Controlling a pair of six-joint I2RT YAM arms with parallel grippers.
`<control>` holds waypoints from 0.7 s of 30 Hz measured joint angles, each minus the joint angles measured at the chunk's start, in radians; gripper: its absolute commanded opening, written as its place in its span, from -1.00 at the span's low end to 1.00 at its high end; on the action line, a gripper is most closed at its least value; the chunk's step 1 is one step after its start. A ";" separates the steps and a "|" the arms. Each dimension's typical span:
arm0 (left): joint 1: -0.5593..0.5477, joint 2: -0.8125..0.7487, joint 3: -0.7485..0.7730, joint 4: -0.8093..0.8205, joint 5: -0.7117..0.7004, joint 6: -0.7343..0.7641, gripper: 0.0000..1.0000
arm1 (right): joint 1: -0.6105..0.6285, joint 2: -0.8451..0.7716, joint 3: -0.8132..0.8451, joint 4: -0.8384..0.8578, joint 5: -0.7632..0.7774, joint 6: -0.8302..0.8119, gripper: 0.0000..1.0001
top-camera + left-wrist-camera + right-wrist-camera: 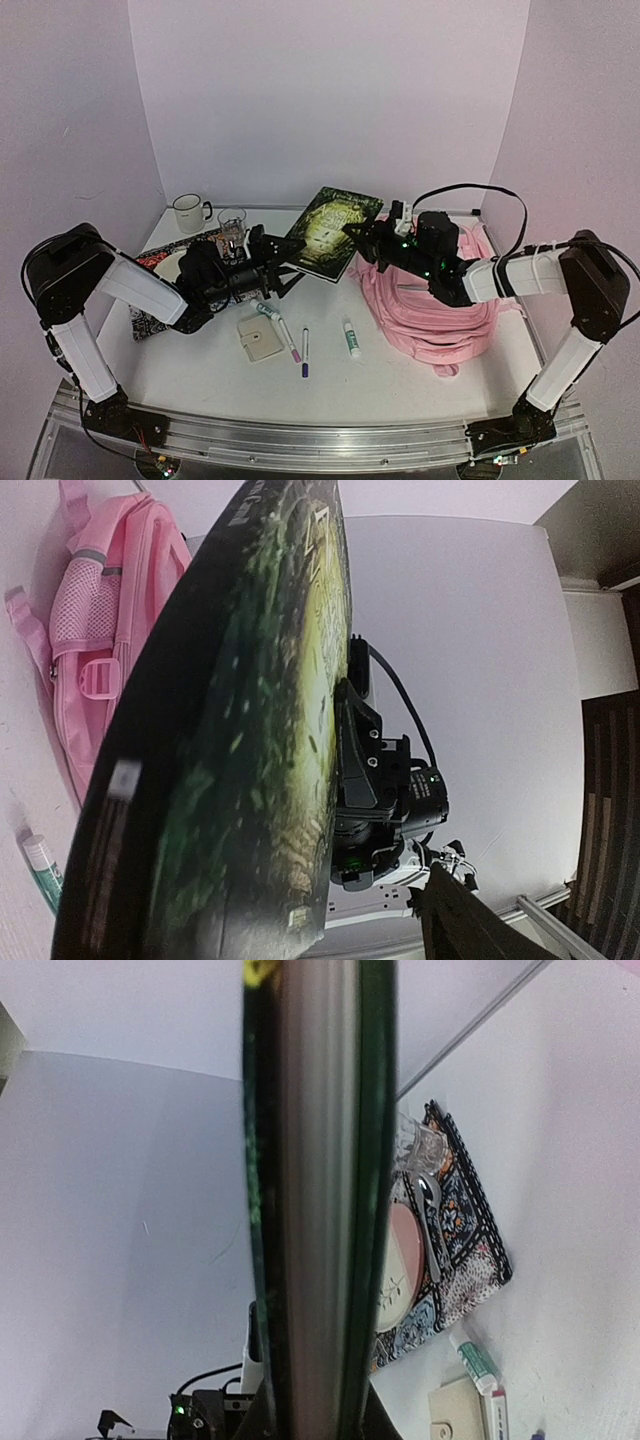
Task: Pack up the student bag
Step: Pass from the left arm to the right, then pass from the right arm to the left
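Note:
A dark green book (330, 232) hangs tilted over the middle of the table. My right gripper (358, 240) is shut on its right edge; in the right wrist view the book's page edge (315, 1200) runs straight up out of the gripper (312, 1425). My left gripper (285, 275) stands open at the book's lower left corner. In the left wrist view one finger (480, 920) shows apart from the cover (250, 730); the other is hidden behind the book. The pink student bag (430, 300) lies on the right, under my right arm, and shows in the left wrist view as the bag (90, 650).
A patterned placemat (160, 270) with a plate (400, 1260) and spoon (430, 1220) lies at the left, a white mug (188, 212) and a glass (232, 220) behind it. In front lie a beige wallet (260, 337), pens (290, 340) and a glue stick (352, 338).

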 measured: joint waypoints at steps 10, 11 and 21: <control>-0.020 0.006 0.000 0.060 -0.065 -0.022 0.01 | 0.040 0.000 -0.015 0.061 0.154 0.031 -1.00; -0.021 0.010 0.001 0.066 -0.066 -0.025 -0.02 | 0.043 0.000 -0.015 0.064 0.160 0.033 -1.00; -0.023 0.045 0.005 0.091 -0.083 -0.046 -0.05 | 0.060 0.000 -0.015 0.072 0.165 0.037 -1.00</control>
